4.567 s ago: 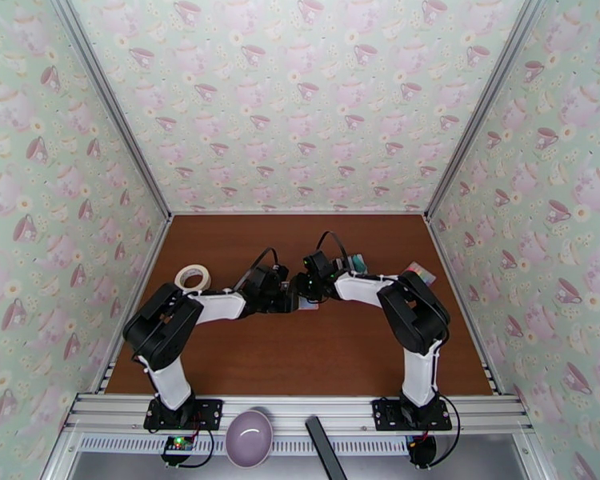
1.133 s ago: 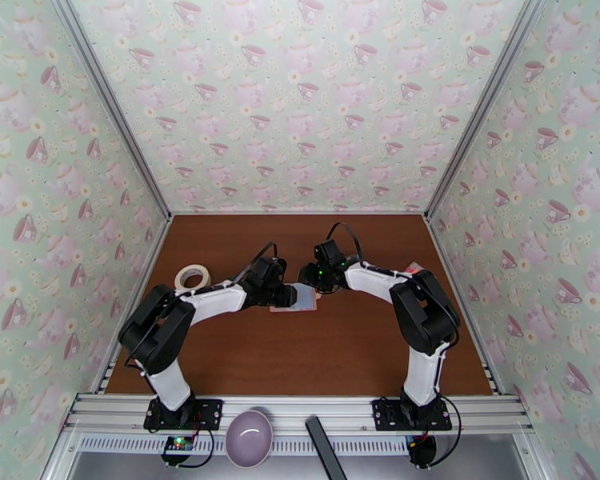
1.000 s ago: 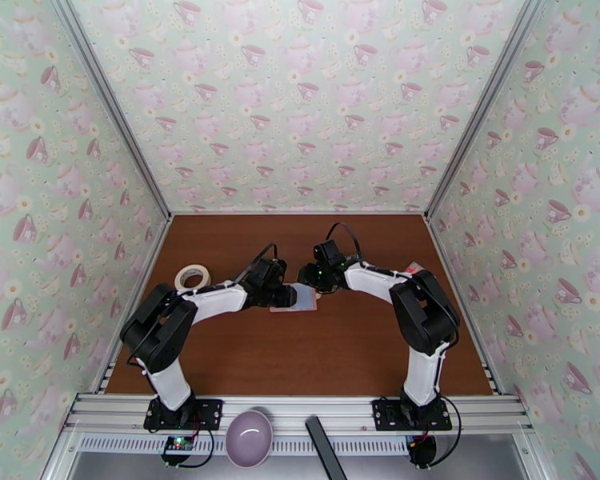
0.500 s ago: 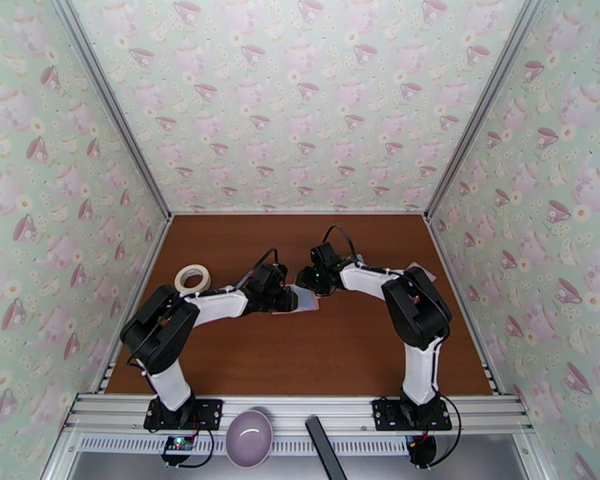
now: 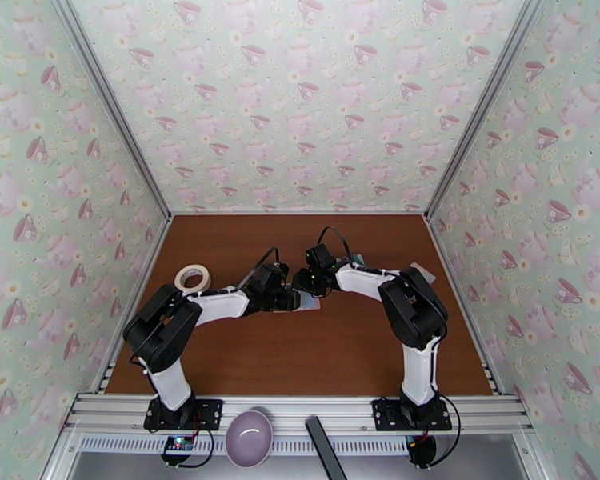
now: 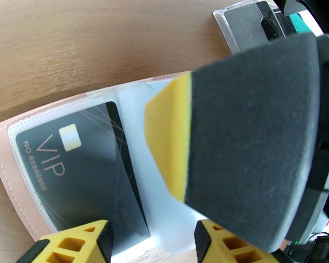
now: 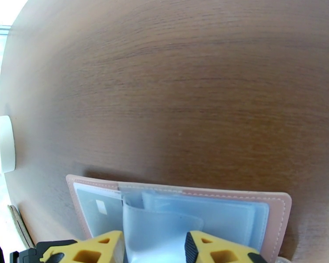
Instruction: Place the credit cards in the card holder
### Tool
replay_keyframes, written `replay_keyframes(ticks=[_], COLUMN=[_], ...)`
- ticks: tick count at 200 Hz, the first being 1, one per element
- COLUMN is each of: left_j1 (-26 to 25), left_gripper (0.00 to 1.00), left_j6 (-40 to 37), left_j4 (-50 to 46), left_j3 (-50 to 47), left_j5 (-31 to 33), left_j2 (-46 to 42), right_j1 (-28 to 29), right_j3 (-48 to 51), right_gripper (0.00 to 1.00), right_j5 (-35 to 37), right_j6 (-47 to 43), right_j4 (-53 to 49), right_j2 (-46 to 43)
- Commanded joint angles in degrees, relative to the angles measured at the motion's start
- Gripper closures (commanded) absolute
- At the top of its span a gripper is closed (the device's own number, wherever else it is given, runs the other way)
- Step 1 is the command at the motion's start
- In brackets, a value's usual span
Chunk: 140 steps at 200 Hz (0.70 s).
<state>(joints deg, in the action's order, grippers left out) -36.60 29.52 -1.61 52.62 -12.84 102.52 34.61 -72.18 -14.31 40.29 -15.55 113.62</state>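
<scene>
The pink card holder [image 6: 0, 163] lies open on the table, a black VIP card [image 6: 76, 172] tucked in its left clear pocket. My left gripper [image 6: 151, 242] is open, low over the holder, with a pale clear pocket leaf [image 6: 138, 128] between its fingertips. A grey-padded finger [image 6: 252, 128] of my right gripper presses in from the right. In the right wrist view the holder [image 7: 274, 215] sits under my open right gripper [image 7: 153, 248], a clear leaf [image 7: 160, 224] rising between the tips. From above, both grippers [image 5: 290, 298] [image 5: 310, 286] meet over the holder [image 5: 306, 306].
A clear case holding a dark card [image 6: 248, 23] lies just beyond the holder. A roll of tape [image 5: 192, 277] sits on the left of the table, and a small colourful item [image 5: 420, 272] lies at the right edge. Patterned walls close in three sides.
Over the last second both grippers have closed in on the holder from either side, covering most of it. The right gripper has shifted slightly left and nearer.
</scene>
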Motion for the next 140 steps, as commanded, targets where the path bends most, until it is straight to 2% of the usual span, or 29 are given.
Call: replay_keyframes(ticks=[1,37,64,114,140], left_j1=[-0.53,-0.77,-1.04,-1.11,-1.13], left_gripper=[0.45,0.42,0.42,0.62,0.64], left_j6=[-0.80,-0.76,-1.12,-2.36,-1.70], left_j4=[0.76,2.81,0.79,-7.34,-6.23], left_j3=[-0.79,-1.12,0.10,3.16,1.84], left_j5=[-1.43,-3.25,-2.16,3.12,3.30], left_j2=[2.12,2.24,2.98,5.39,5.04], right_j1=[0.79,0.97,0.96,0.59,-0.39], right_j3=[-0.09,0.10,0.19,-0.28,-0.80], right_gripper=[0.57,0.57,0.57,0.57,0.57], right_j5=[-1.97,-4.83,-5.95,-5.82,-5.61], right_j6=[1.30,3.00,3.63,3.63,3.41], right_j4=[0.58,2.70,3.33,2.82,2.07], right_j2=[0.81,0.70,0.61,-0.84,-3.15])
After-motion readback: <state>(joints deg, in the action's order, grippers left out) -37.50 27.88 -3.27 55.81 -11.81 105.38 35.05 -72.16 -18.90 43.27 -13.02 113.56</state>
